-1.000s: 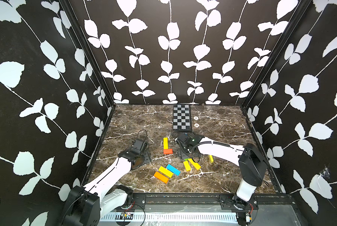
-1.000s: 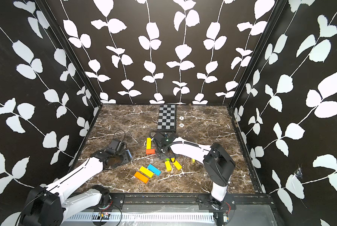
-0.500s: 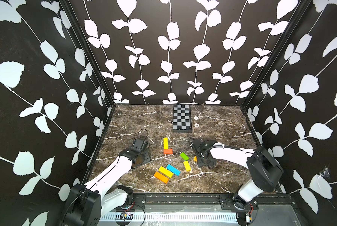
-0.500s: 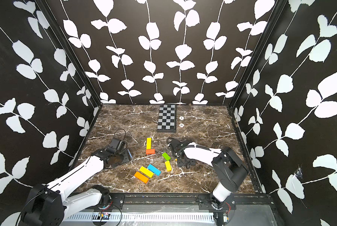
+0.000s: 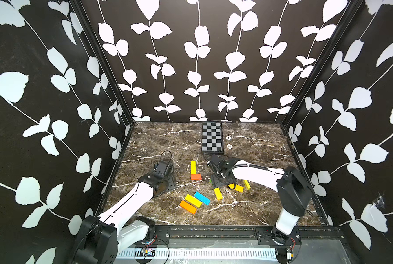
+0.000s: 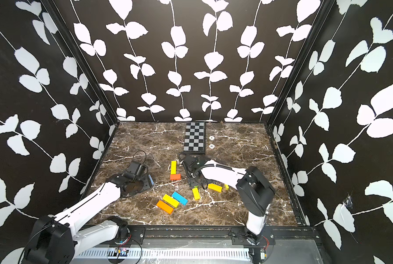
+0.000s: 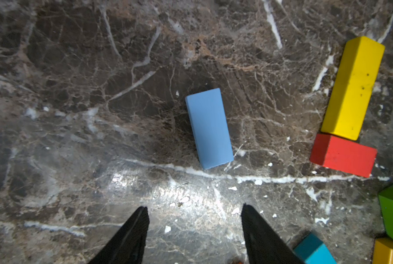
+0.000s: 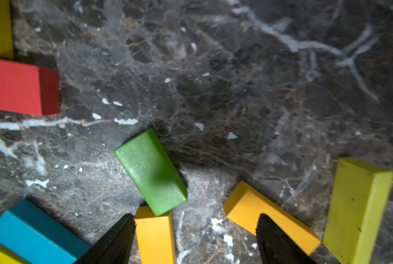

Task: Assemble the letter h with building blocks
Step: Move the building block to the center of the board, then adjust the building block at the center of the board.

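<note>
My left gripper (image 7: 193,209) hangs jaws apart, empty, near the pale blue glossy rectangular block (image 7: 209,128), right gripper (image 8: 196,217) wide, empty, over the short green glossy block (image 8: 151,171); the letter h (image 5: 193,172) is just a long yellow bar (image 5: 193,165) touching a short red-orange block (image 5: 195,176) on the marble tabletop (image 5: 159,141).

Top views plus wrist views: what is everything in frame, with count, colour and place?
long yellow bar: 1, yellow, table centre.
red-orange block: 1, red-orange, touching that bar's near end.
side-by-side bars: 3, blue, yellow, orange, front centre.
green block: 1, green, below right gripper.
loose yellow blocks: 3, yellow to yellow-green, by the green block.
pale blue block: 1, pale blue, below left gripper.
checkered board: 1, black-grey, back centre.
white discs: 2, white, beside the board.
table: 1, brown marble, cell floor.
left gripper: 1, black, open.
right gripper: 1, black, open.
</note>
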You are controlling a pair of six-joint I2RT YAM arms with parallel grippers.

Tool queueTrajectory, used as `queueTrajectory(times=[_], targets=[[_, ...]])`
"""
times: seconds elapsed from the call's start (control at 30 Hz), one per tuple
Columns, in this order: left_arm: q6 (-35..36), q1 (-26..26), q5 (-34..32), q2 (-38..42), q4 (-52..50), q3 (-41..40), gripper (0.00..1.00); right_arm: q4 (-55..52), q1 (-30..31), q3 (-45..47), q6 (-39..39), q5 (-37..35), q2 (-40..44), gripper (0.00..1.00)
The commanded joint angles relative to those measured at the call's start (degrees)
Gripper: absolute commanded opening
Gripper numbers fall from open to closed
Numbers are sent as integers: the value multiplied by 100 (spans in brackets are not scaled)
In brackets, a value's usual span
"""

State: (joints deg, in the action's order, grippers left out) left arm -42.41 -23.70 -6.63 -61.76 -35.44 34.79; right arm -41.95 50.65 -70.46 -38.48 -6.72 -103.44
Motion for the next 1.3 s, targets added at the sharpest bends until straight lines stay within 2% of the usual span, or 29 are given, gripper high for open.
queueTrajectory(times=[0.0, 0.2, 0.33, 0.43, 0.57, 0.63, 0.73, 0.87, 1.0, 1.17, 1.27], targets=[[-26, 65, -100, 132, -202, 112, 67, -4, 32, -192, 183, 201, -286, 80], [-52, 81, -5, 94, -145, 131, 67, -281, -154, -392, 102, -178, -669, 75], [-7, 81, -19, 50, -159, 180, 67, -288, -522, -276, -78, -434, -487, 71], [4, 77, -5, -9, -136, 194, 67, -143, -596, -280, -55, -326, -295, 71], [5, 76, 5, -40, -79, 154, 67, 106, -465, -273, -264, -4, -149, 80], [22, 76, -8, -47, -59, 140, 67, 64, -442, -288, -671, -190, -142, 89], [55, 72, -2, -79, -21, 107, 67, 261, -443, -255, -1230, -414, -189, 91], [108, 78, 83, -166, -15, 141, 67, -73, -524, -862, -1070, -504, -618, 86], [178, 77, 82, -169, -10, 127, 67, 179, -755, -891, -798, -157, -829, 81], [159, 78, 180, -239, 76, 116, 67, -143, -977, -1219, -713, -547, -1108, 71], [165, 81, 228, -251, 107, 92, 66, 290, -1066, -1107, -724, -224, -1055, 69]])
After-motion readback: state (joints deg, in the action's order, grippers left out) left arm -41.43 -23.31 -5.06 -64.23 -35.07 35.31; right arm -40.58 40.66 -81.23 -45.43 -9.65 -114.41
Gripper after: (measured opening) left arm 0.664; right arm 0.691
